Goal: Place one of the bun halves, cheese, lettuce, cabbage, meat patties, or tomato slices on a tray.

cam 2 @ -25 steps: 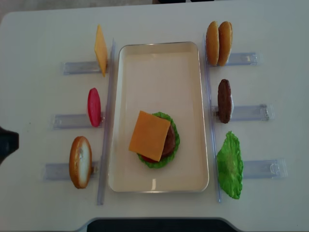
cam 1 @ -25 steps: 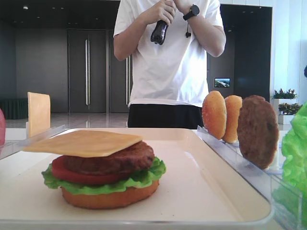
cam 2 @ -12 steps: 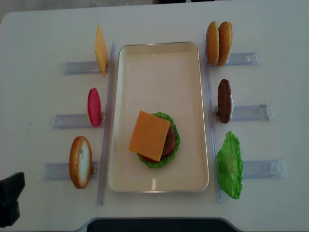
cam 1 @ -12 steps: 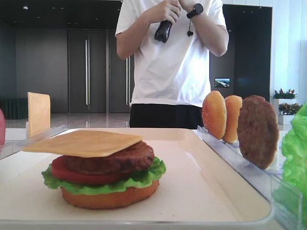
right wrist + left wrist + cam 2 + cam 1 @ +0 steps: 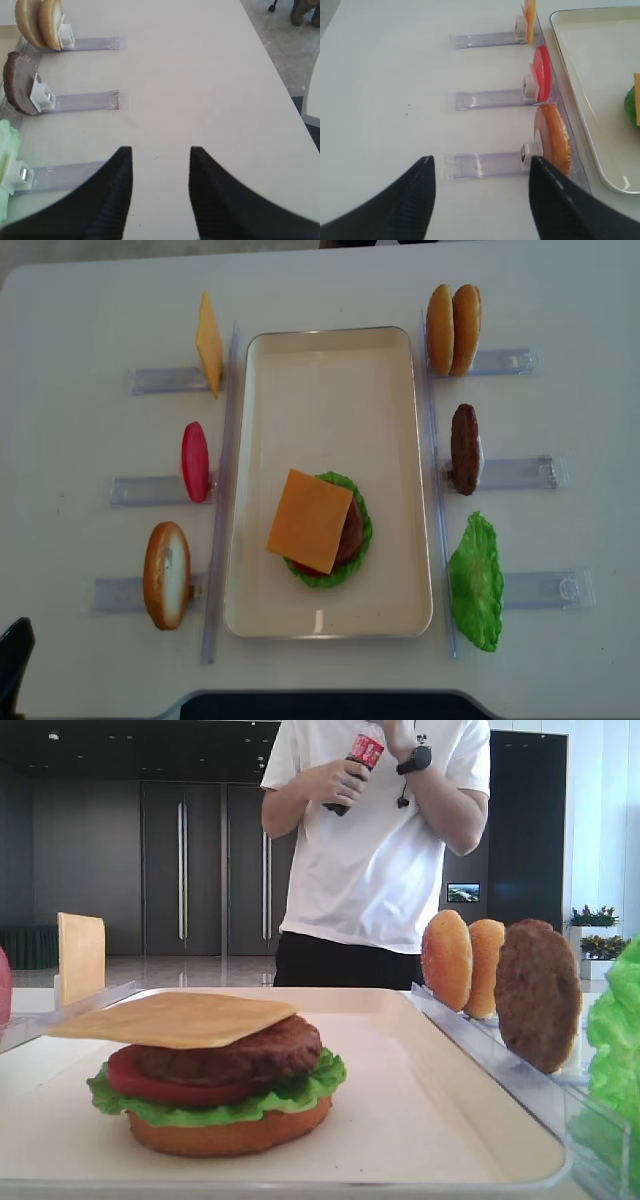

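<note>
Both grippers, left [image 5: 480, 195] and right [image 5: 160, 190], gape empty; a careless grab could topple the upright bun [image 5: 555, 137] off its rack [image 5: 487, 165]

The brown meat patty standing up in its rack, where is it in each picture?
Front view: the meat patty stands at the right, behind the tray rim.
Right wrist view: patty at the left edge, below the two bun halves.
Left wrist view: not in it.
Overhead view: patty right of the tray.
Shared landmark: the paired bun halves beside it.
</note>
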`<state>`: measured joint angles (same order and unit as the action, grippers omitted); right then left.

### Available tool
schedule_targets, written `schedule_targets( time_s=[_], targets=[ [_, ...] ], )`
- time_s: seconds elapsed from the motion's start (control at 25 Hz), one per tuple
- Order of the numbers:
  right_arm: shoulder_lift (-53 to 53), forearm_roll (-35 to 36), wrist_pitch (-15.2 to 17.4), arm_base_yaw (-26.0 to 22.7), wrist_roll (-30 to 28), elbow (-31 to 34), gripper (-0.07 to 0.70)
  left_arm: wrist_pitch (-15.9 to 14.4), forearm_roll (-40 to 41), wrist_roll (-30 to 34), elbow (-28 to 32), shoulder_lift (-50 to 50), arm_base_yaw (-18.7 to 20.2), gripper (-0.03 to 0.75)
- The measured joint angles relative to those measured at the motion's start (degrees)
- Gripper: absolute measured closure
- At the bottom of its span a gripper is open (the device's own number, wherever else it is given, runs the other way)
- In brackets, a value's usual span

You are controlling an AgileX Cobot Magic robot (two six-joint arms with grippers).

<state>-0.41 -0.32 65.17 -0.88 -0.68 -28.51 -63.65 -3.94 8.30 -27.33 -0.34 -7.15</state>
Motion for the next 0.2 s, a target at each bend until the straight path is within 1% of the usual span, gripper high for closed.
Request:
schedule_targets(
  time_s=[0.2],
  targets=[
    [0.0,0.0,0.0,0.0,0.0,0.0,0.338,0.0,0.2,0.0,0.0,-0.5,0.0,0.263]
  ],
)
